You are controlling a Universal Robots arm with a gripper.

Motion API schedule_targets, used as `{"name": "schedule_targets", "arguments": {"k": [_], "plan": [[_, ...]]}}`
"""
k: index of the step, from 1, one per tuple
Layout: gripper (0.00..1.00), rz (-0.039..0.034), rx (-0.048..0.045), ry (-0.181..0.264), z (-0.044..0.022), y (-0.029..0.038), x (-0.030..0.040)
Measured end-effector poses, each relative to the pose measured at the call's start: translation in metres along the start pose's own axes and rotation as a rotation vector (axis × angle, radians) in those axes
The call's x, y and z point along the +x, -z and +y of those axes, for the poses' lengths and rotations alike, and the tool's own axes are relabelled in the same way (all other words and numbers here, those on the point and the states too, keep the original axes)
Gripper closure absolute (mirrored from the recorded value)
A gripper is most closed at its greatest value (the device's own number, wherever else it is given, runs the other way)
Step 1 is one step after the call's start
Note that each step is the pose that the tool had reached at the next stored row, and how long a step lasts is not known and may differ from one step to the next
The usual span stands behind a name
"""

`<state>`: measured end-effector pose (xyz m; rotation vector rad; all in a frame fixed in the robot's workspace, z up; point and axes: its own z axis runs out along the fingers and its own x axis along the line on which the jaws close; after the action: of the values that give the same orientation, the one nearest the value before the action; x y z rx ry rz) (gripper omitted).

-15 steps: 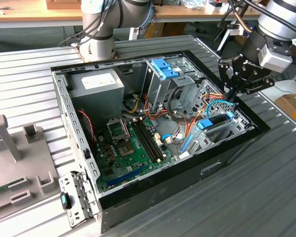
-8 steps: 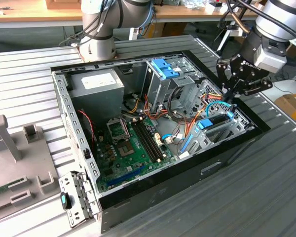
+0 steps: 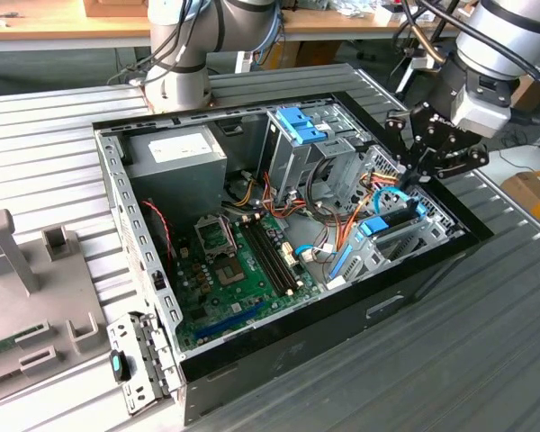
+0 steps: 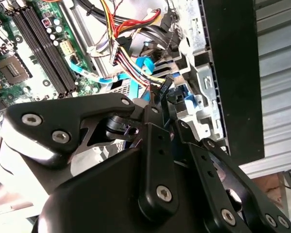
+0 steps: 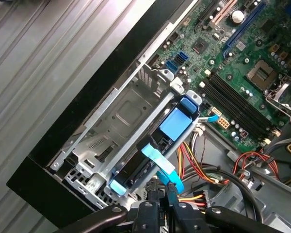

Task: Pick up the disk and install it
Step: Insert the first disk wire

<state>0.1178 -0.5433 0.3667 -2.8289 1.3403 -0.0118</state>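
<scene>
— Disk: where is it, and how will it handle?
— Inside the case, seated in the metal bay by the wall. I'd judge it heavy, stiff and shock-shy; grip it by the blue rails.
— Gripper?
— Fingers just above the disk's end; contact cannot be told. The exterior view takes in the whole case; the first wrist view gives the disk lengthwise.

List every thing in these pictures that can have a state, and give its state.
computer case: lying on its side, side open.
disk: sitting in the drive cage beside the case wall.
gripper: level with the case's rim, close to the disk's end; contact cannot be told.
memory slots: empty.
processor socket: uncovered, no cooler on it.
</scene>
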Motion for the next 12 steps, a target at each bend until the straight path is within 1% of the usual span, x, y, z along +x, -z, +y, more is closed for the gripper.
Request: {"name": "schedule_targets", "arguments": {"k": [1,3,5,10,12], "plan": [[0.83,0.0004,-0.0003,-0.017,0.0002,-0.0002,-0.0001],[0.83,0.0012,-0.0003,-0.076,0.0002,-0.0012,-0.0002],[0.83,0.0021,-0.0005,-0.145,0.0002,-0.0023,-0.0002],[0.83,0.0033,-0.0007,-0.237,0.0003,-0.0038,-0.0002],[0.83,0.0043,-0.0009,-0.303,0.0003,-0.0046,-0.0002]]}}
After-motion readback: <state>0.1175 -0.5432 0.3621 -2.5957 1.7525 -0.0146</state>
